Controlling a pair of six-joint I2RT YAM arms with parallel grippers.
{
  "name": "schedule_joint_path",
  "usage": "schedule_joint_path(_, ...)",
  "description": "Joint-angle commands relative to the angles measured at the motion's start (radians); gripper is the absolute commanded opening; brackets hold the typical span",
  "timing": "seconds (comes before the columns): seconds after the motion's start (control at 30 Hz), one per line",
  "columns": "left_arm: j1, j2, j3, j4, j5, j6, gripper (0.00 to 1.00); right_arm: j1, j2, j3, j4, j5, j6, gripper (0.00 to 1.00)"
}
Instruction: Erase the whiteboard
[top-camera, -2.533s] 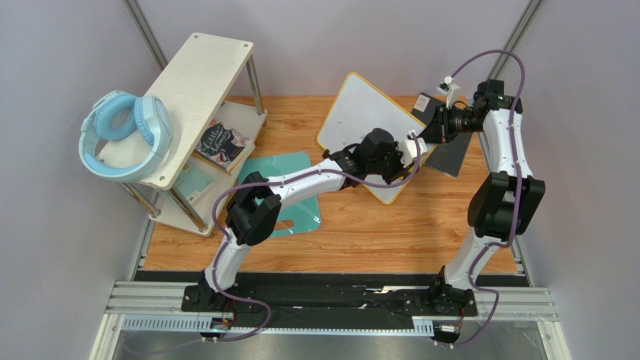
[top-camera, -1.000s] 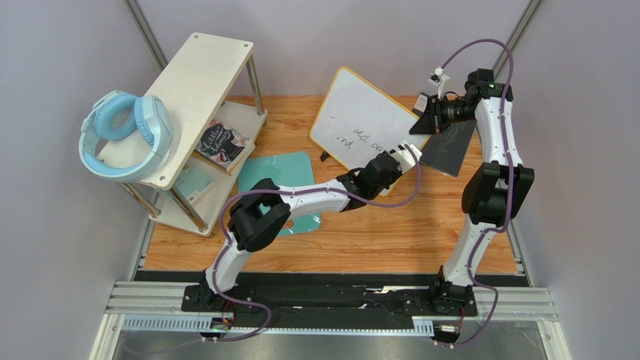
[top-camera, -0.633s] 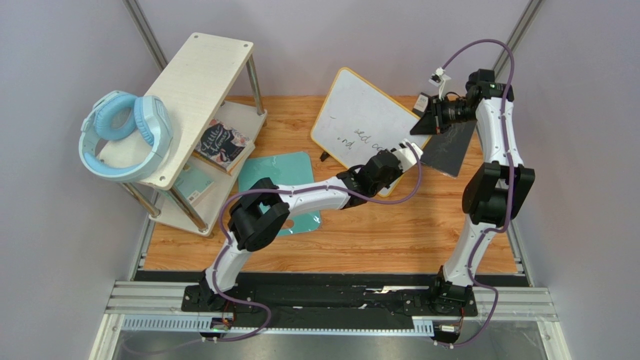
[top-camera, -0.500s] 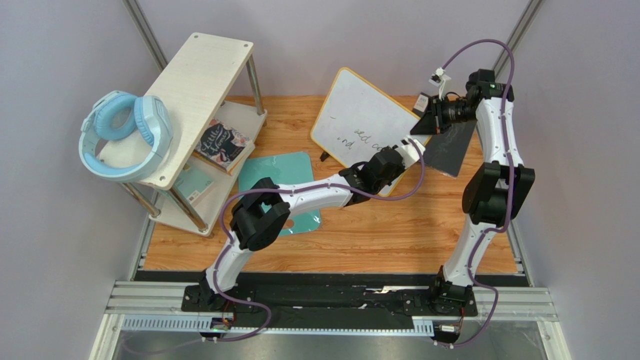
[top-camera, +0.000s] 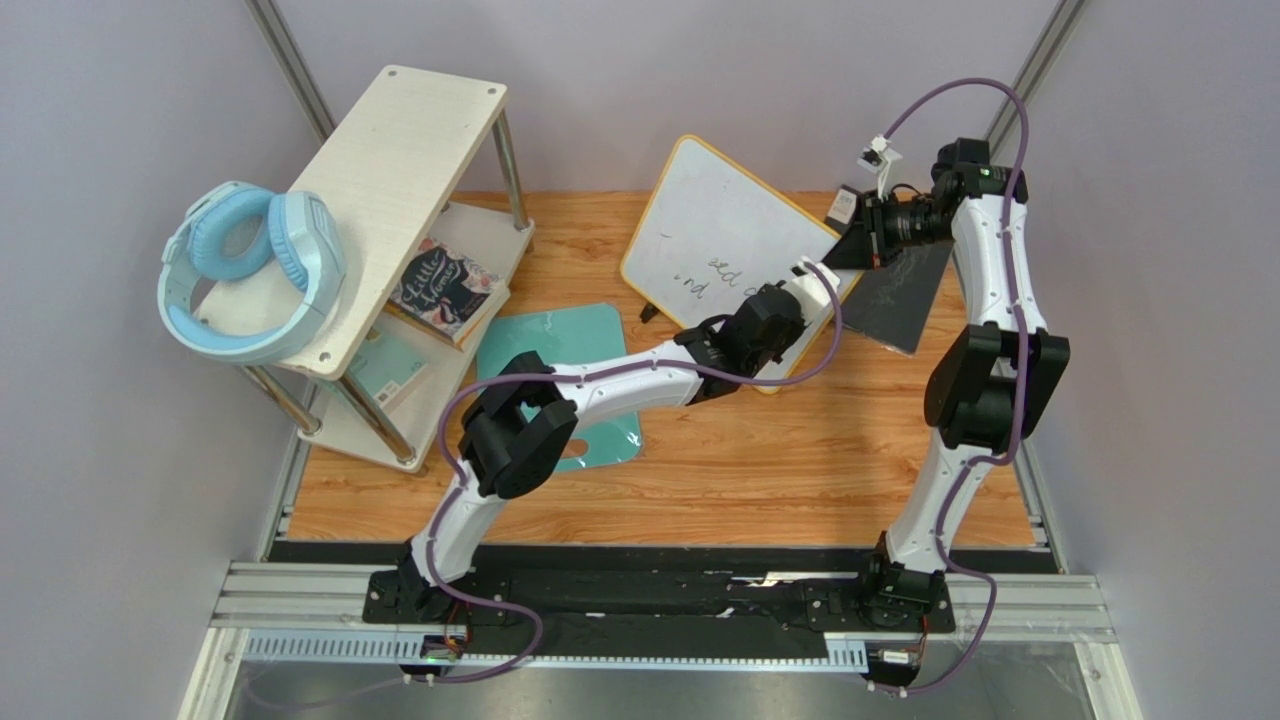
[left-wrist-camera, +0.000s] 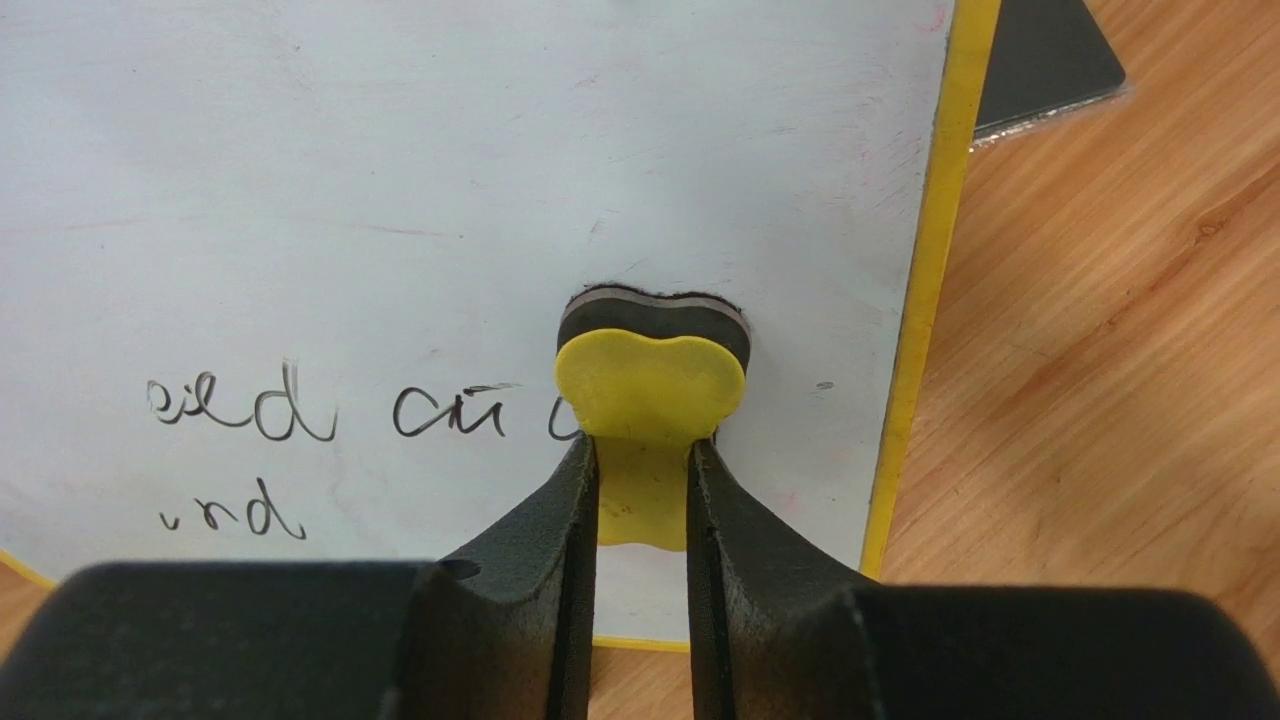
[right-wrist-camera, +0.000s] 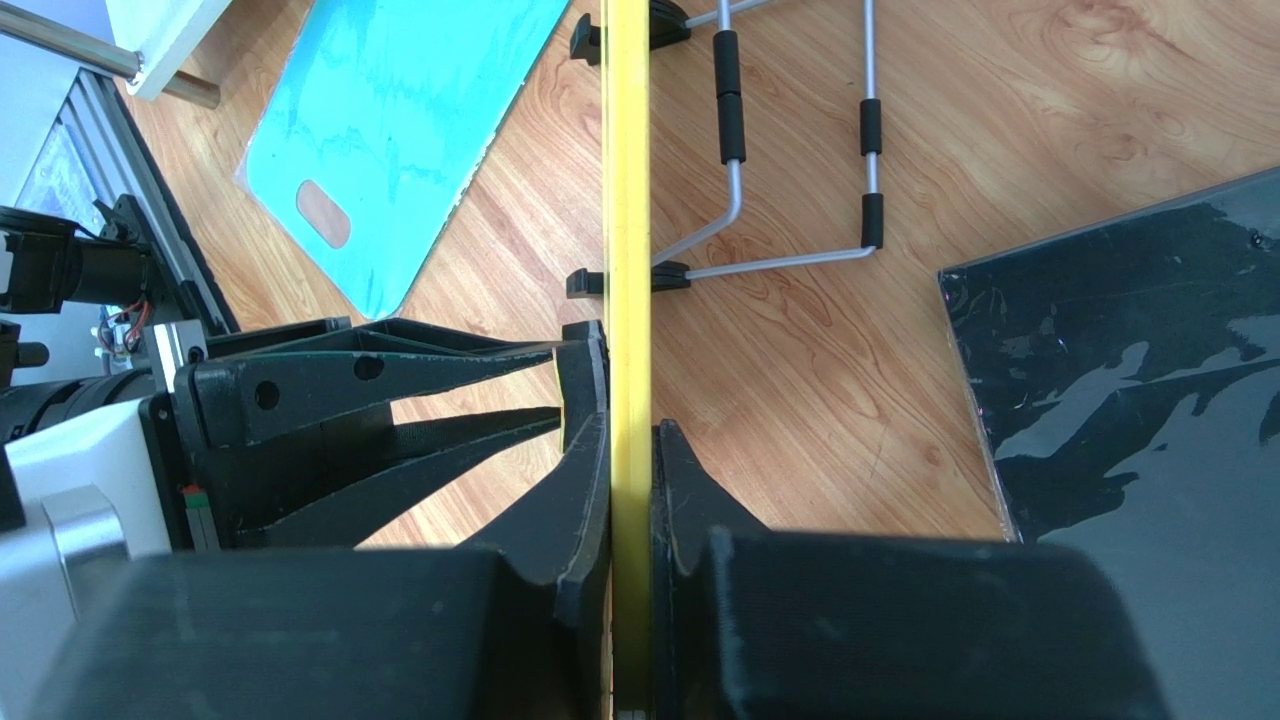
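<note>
**Eraser arriving at the writing**

We are holding the whiteboard (top-camera: 732, 225) tilted up near the far edge of the tabletop (top-camera: 751, 450), right of centre. Our right gripper (right-wrist-camera: 631, 435) is pinching its yellow right rim tight. Over the last second our left gripper (left-wrist-camera: 643, 450), jaws clamped narrowly around the yellow eraser (left-wrist-camera: 651, 383), has been climbing from the board's lower edge towards the black writing (left-wrist-camera: 338, 413). The pad is now pressing on the right end of the top line. Both lines are still showing, so we judge the wiping is only beginning. We are expecting a leftward sweep next.
</note>
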Motion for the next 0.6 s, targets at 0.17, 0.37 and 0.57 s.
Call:
schedule_joint_path(0.17,0.145,0.002,-0.040,0.010,-0.126,-0.036,0.00,0.004,-0.007,-0.009,-0.172,0.120,-0.104,0.00)
schedule_joint_path(0.37,0.170,0.008,-0.028,0.004,-0.142,-0.038,0.00,0.004,-0.009,-0.019,-0.172,0.120,-0.112,0.00)
schedule_joint_path(0.57,0.206,0.012,-0.040,0.007,-0.133,-0.036,0.00,0.004,-0.009,-0.020,-0.181,0.115,-0.126,0.00)
